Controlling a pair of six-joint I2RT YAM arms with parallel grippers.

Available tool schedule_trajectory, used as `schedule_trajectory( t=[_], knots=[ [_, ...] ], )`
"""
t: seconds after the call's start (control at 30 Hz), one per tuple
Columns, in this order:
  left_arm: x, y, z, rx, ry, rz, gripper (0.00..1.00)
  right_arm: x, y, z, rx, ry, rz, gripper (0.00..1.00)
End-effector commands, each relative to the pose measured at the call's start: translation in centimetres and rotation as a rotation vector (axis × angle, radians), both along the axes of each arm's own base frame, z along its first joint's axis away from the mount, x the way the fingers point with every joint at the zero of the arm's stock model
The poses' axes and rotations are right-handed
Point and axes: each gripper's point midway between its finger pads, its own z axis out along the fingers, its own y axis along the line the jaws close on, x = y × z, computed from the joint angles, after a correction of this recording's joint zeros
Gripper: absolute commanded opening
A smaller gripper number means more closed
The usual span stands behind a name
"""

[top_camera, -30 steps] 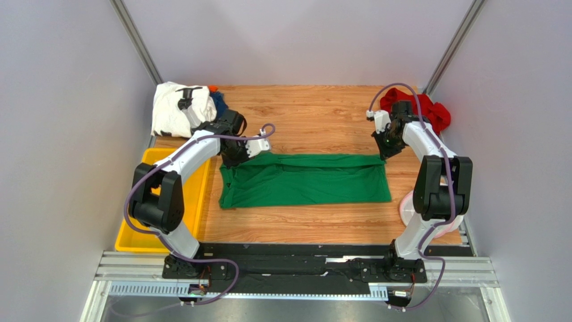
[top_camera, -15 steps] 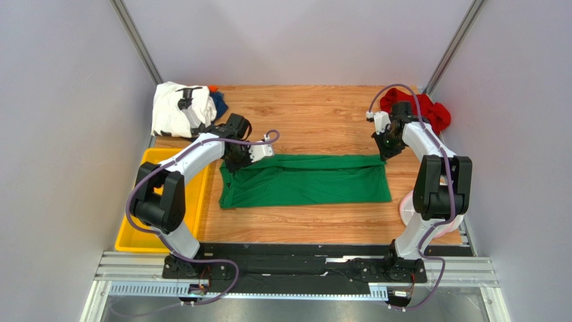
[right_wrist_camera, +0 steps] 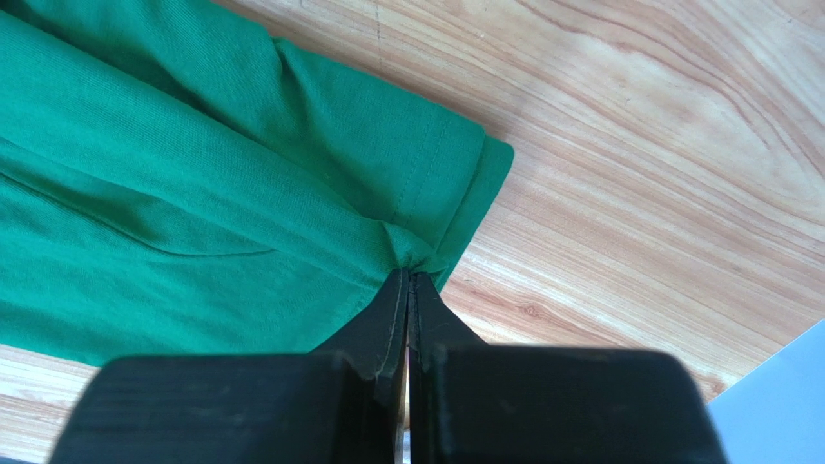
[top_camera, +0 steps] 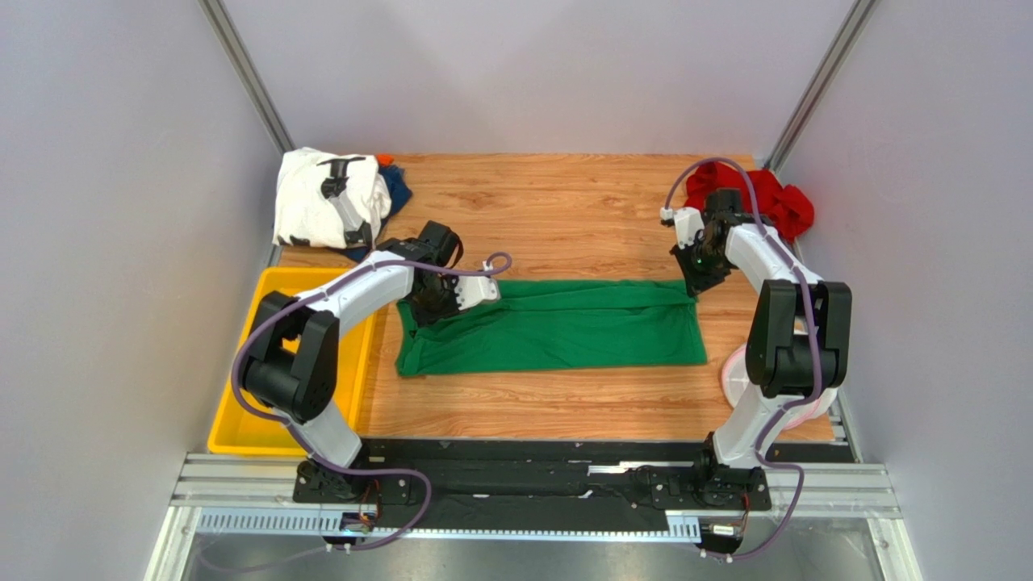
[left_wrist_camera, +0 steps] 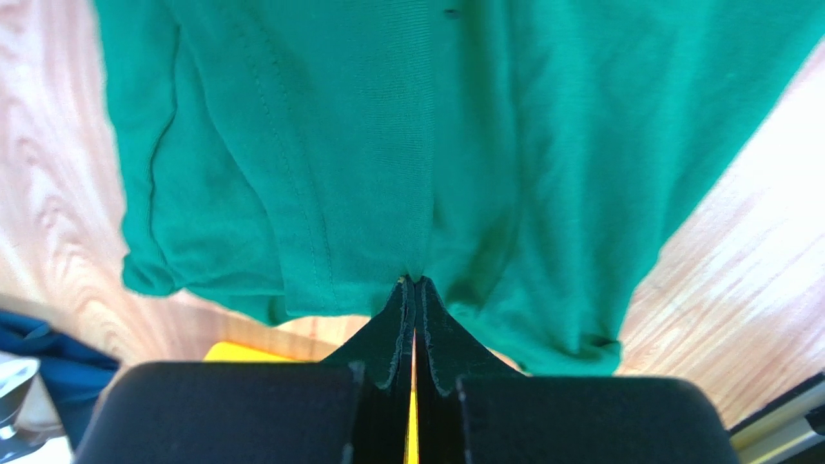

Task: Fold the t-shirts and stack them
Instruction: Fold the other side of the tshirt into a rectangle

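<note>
One yellow tray (top_camera: 352, 363) — green t-shirt (top_camera: 570, 327) beside

Wooden table (top_camera: 570, 200), yellow tray (top_camera: 358, 357) at its left edge, pink-white basket (top_camera: 735, 375) at right.

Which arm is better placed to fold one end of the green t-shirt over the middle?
Probably left: the left hand grips the green t-shirt at its left end, cloth draping below; the right hand pinches only a far corner.
</note>
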Motion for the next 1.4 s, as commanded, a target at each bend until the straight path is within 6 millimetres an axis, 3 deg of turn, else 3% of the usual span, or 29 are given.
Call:
schedule_trajectory(
  t=[0.0,0.27,0.77,0.83,0.93,1.07,1.13,1.37],
  knots=[
    [-0.8,-0.4,1.1,-0.018,-0.021,0.005,0.00,0.8,-0.6,0.7,-0.021,-0.043,0.012,0.00],
    [-1.7,-0.4,1.7,-0.017,-0.034,-0.004,0.00,0.6,-0.7,0.6,-0.027,-0.042,0.016,0.00],
    [-3.6,0.1,-0.2,-0.001,0.024,0.003,0.00,0.5,-1.1,0.4,-0.050,-0.035,0.018,0.00],
    [-3.4,0.0,-0.3,0.002,0.015,0.003,0.06,0.5,-1.2,0.2,-0.056,-0.032,0.016,0.00],
    [-2.7,0.0,-0.2,0.001,-0.015,0.009,0.18,0.4,-1.3,0.1,-0.060,-0.027,0.016,0.05],
    [-0.8,-0.7,0.5,-0.010,-0.075,0.017,0.29,0.3,-1.5,0.3,-0.072,-0.028,0.013,0.28],
    [0.0,-1.0,0.7,-0.010,-0.083,0.021,0.34,0.1,-1.6,0.3,-0.081,-0.026,0.013,0.32],
    [4.3,-3.3,3.5,-0.057,-0.168,0.010,0.37,-0.1,-1.7,1.1,-0.088,-0.044,0.012,0.41]
  ],
)
